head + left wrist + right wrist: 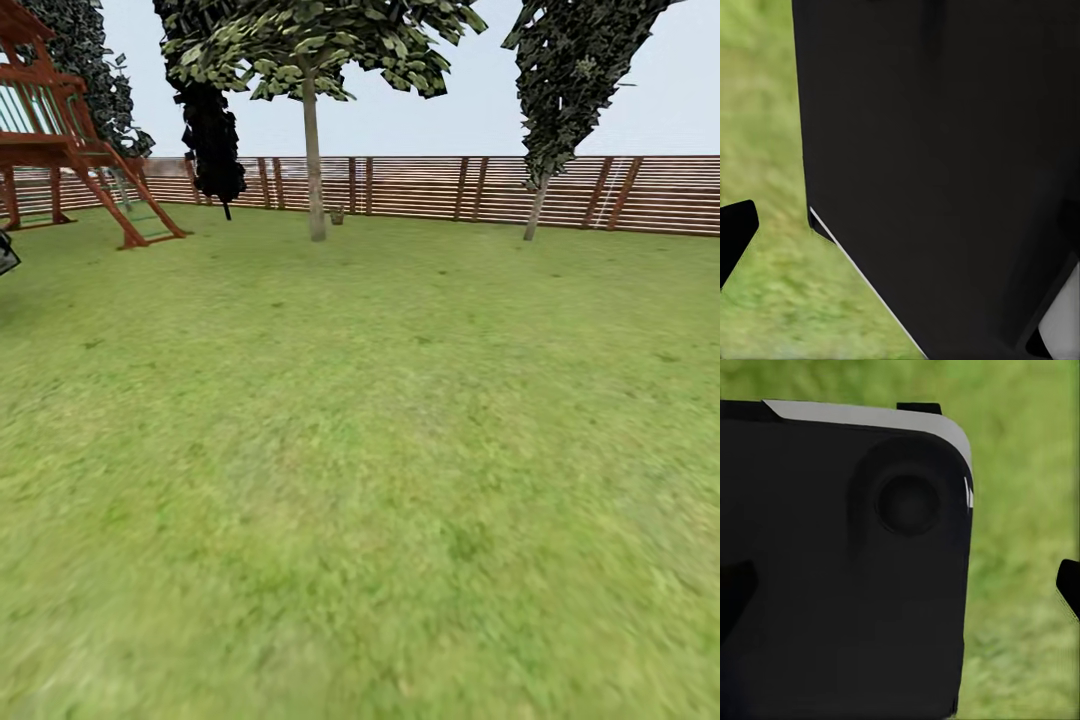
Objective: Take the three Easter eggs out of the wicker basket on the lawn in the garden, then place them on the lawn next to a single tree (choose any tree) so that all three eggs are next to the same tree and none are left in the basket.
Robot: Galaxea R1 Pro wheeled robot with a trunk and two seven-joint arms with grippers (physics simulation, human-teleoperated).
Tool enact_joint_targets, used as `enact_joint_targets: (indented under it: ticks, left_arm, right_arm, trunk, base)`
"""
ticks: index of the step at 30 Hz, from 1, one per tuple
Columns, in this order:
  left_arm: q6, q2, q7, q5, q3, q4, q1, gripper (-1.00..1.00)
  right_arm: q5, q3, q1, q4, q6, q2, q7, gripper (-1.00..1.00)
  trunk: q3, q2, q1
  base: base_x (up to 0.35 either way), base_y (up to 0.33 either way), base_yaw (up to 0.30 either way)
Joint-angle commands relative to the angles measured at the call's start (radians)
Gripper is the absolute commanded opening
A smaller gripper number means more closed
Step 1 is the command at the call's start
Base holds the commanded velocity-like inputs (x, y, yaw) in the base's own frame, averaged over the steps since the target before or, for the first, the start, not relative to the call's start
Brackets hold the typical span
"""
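Note:
The lawn (pixel 380 450) stretches ahead to a brown slatted fence. A tree (pixel 315 190) with a pale straight trunk stands far off, near the fence. Just right of its foot sits a small brown-grey thing (pixel 338 215), too distant to tell whether it is the wicker basket. The Easter eggs are out of view. My left gripper (pixel 900 240) hangs over grass against the robot's black body, one dark fingertip (pixel 735 236) showing at the frame's edge. My right gripper (pixel 900 585) is likewise beside the black body, with a fingertip (pixel 1069 585) wide out. Both hold nothing.
A red-brown wooden play tower (pixel 60 130) with a ladder stands at the far left. A dark columnar tree (pixel 212 140) and a slim-trunked tree (pixel 537 205) stand by the fence (pixel 650 195). A dark grey object (pixel 5 255) pokes in at the left edge.

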Motion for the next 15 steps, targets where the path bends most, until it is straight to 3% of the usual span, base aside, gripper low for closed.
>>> enact_joint_targets:
  ticks: [1,15]
  left_arm:
    - [0.0,-0.001,0.001,0.0,0.006,0.0,0.0,1.0]
    - [0.0,-0.001,0.0,0.001,0.009,0.003,0.0,1.0]
  right_arm:
    - [0.002,0.001,-0.001,0.001,-0.003,0.001,0.0,1.0]
    - [0.005,0.002,-0.001,0.001,-0.003,0.001,-0.001,1.0]
  trunk:
    - [-0.001,0.0,0.001]
    - [-0.001,0.0,0.001]
  base:
    - [0.333,0.0,0.0]
    - [0.333,0.0,0.0]
